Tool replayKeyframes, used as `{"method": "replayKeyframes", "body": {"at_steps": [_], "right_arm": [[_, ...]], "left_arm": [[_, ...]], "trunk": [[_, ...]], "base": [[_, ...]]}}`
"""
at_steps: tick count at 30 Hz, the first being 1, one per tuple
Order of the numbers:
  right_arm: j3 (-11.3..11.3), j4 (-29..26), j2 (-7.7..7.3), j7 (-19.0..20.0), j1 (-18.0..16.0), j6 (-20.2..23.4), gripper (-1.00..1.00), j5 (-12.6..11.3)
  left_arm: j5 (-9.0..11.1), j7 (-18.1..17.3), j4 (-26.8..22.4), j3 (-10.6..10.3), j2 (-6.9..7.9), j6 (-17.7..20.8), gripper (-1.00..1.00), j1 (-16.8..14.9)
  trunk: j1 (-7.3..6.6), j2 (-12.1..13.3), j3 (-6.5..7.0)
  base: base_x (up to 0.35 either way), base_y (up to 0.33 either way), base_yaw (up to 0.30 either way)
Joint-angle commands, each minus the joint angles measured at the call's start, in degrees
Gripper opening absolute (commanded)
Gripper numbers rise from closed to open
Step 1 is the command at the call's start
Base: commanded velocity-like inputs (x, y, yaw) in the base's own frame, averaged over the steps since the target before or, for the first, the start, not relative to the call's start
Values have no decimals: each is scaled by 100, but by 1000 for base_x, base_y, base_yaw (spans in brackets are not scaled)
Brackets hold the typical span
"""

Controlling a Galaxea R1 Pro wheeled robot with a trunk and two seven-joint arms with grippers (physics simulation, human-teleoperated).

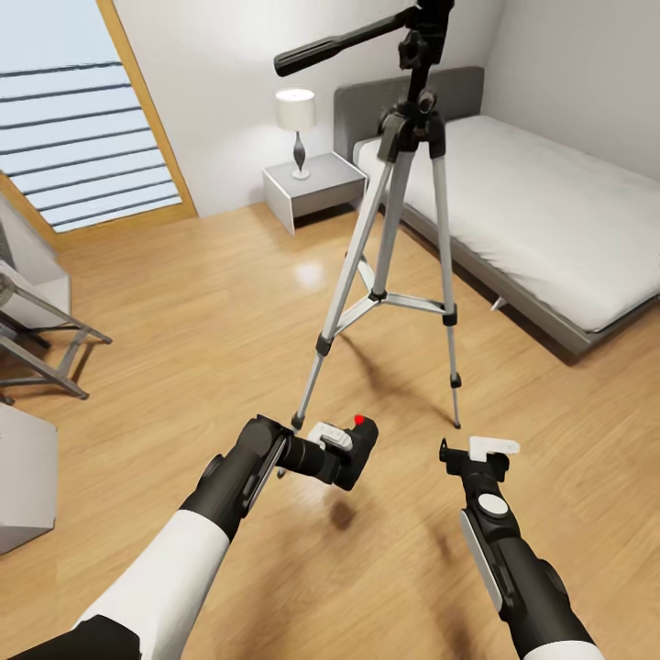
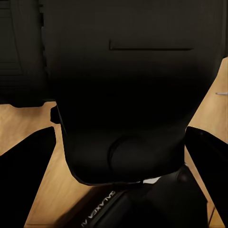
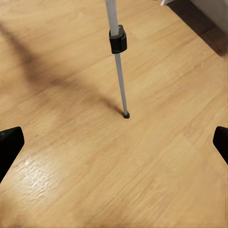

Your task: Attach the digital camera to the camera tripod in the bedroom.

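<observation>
The camera tripod stands on the light wood floor in the middle of the bedroom, silver legs spread, its black head and long pan handle high up. My left gripper is shut on the digital camera, a small black body with a red button on top, held low just in front of the tripod's near left foot. In the left wrist view the camera's black body sits between the fingers. My right gripper is open, near the right foot. A tripod leg stands ahead of the right gripper.
A grey bed lies to the right behind the tripod. A nightstand with a lamp is by the back wall. A wood-framed window and grey furniture are at the left.
</observation>
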Motion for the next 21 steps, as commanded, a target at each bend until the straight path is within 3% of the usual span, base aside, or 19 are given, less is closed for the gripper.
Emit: {"method": "replayKeyframes", "body": {"at_steps": [1,9,16,21], "right_arm": [[6,0,-2,-18,-1,46,100,24],[16,156,-2,-10,-1,38,100,24],[16,334,93,-14,-1,28,100,24],[15,836,134,3,-1,-4,100,24]], "left_arm": [[-52,-52,2,5,-2,16,-100,-3],[-53,-52,34,3,-2,5,-100,-3],[-53,-52,39,5,-2,3,-100,-3],[-53,-47,107,2,-2,-11,-100,-3]], "trunk": [[-23,40,24],[-198,360,233],[-352,641,368],[-462,842,459]], "base": [[0,0,0],[0,0,0],[0,0,0],[0,0,0]]}}
